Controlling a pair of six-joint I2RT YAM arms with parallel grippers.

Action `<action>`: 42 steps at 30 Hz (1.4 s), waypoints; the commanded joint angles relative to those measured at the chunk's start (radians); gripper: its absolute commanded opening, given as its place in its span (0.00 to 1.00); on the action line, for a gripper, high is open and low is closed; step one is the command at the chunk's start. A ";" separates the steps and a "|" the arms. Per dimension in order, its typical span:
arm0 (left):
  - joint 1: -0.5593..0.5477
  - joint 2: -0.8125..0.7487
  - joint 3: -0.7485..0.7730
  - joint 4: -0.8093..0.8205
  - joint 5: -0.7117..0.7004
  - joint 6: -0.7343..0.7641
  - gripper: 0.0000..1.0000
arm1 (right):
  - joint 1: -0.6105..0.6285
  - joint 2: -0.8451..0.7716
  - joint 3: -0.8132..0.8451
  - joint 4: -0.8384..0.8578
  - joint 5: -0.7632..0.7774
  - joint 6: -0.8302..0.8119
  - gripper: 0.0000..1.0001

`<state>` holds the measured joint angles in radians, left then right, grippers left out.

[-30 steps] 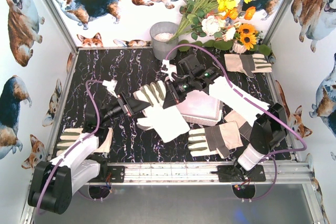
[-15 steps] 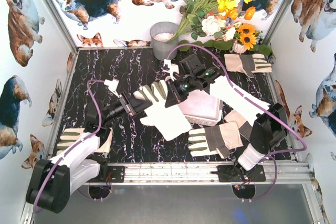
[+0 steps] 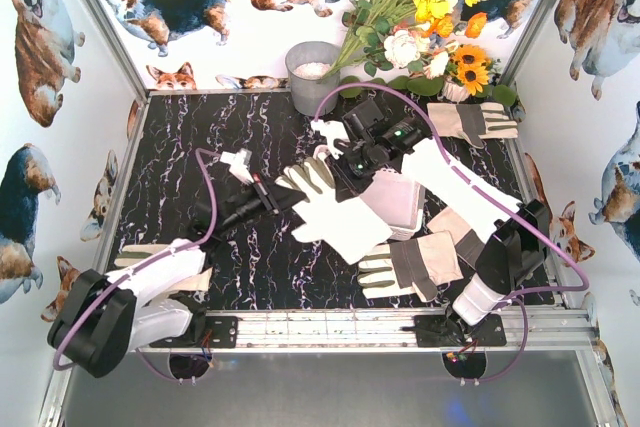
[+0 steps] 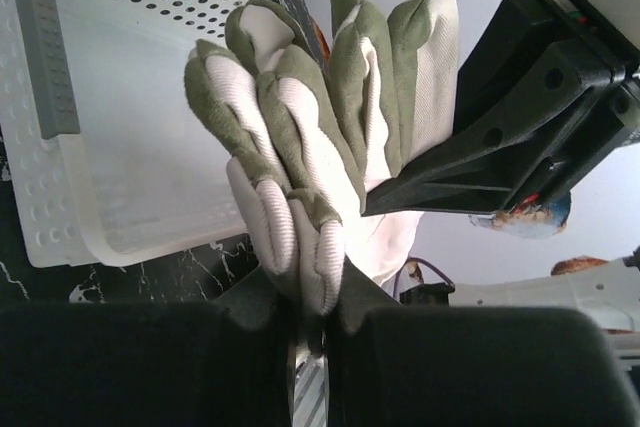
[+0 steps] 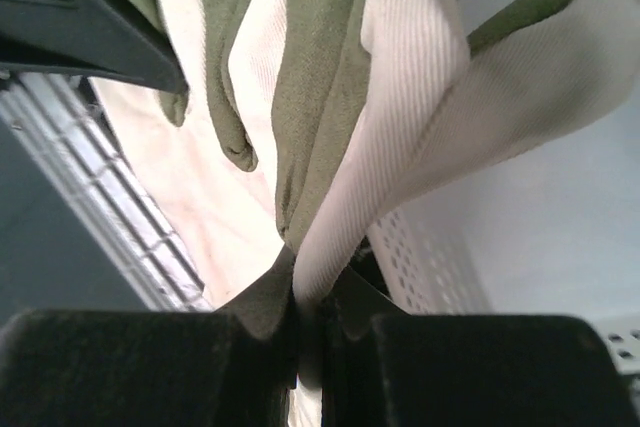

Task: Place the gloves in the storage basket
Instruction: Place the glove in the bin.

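Our left pincer (image 4: 318,319) and right pincer (image 5: 310,322) clench a cream-white, grey-patched fabric glove (image 3: 338,215) (mid-transfer, we judge); next, release over the white slotted plastic basket (image 4: 130,172) beside them.

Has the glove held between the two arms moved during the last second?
Yes. Against the grey bucket, the held glove has shifted right, so it now partly covers the storage basket.
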<state>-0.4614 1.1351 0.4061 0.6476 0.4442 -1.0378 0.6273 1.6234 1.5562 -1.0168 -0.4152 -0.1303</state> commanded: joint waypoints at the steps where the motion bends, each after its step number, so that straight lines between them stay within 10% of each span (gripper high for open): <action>1: -0.085 0.016 0.052 -0.016 -0.208 0.021 0.00 | -0.005 -0.054 0.065 -0.073 0.265 -0.126 0.00; 19: -0.378 0.360 0.248 0.075 -0.573 -0.071 0.00 | -0.019 0.052 0.171 -0.060 0.624 -0.522 0.00; 42: -0.411 0.641 0.452 -0.123 -0.690 -0.141 0.00 | -0.163 0.301 0.174 0.076 0.415 -0.564 0.00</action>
<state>-0.8413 1.7496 0.8288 0.5789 -0.2546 -1.1599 0.4870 1.9038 1.6756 -1.0569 0.0021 -0.6273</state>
